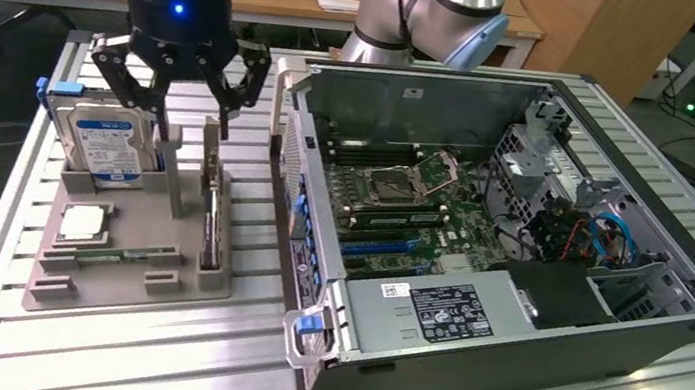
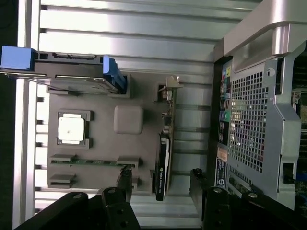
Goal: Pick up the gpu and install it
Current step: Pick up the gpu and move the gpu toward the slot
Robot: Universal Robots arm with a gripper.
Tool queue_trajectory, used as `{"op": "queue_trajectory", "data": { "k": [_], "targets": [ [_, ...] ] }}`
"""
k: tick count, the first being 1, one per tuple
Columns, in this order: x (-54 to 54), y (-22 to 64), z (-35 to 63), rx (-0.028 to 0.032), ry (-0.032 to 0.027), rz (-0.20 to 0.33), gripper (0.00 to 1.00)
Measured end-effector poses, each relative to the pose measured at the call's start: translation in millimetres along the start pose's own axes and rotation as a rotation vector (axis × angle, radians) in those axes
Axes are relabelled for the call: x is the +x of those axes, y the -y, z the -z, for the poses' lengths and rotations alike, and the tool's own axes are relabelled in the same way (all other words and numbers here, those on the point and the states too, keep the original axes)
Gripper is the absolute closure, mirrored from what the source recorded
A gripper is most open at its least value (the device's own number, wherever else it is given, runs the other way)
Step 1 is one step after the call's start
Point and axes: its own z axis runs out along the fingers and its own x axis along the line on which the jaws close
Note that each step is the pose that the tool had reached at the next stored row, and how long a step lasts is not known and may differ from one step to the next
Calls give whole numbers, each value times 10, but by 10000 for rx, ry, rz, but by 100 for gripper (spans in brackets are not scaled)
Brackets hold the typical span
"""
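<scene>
- The gray tray sits on the metal table, at the exterior view's left; the open computer case is just beside it, at the right
- At the near end of the tray lie the green memory stick and a square chip
- The gpu stands on its thin edge in a slot on the tray's right side; its long side runs from near to far; it is not in the case yet
- Farther back on the left, the hard drive stands up with its blue label
- The gripper hangs over the far part of the tray; its fingers are spread wide and hold nothing
- The gpu is below the gripper and reaches toward the near side; in the wrist view its thin edge lines up with the gap between the two fingers, one on each side, not touching
</scene>
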Motion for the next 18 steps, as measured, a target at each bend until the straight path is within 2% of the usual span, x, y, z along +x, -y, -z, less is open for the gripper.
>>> {"op": "queue_trajectory", "data": {
  "k": [8, 18],
  "targets": [
    [2, 6, -144, -1, 2, -5, 39],
    [-30, 30, -266, 5, 15, -284, 39]
  ]
}}
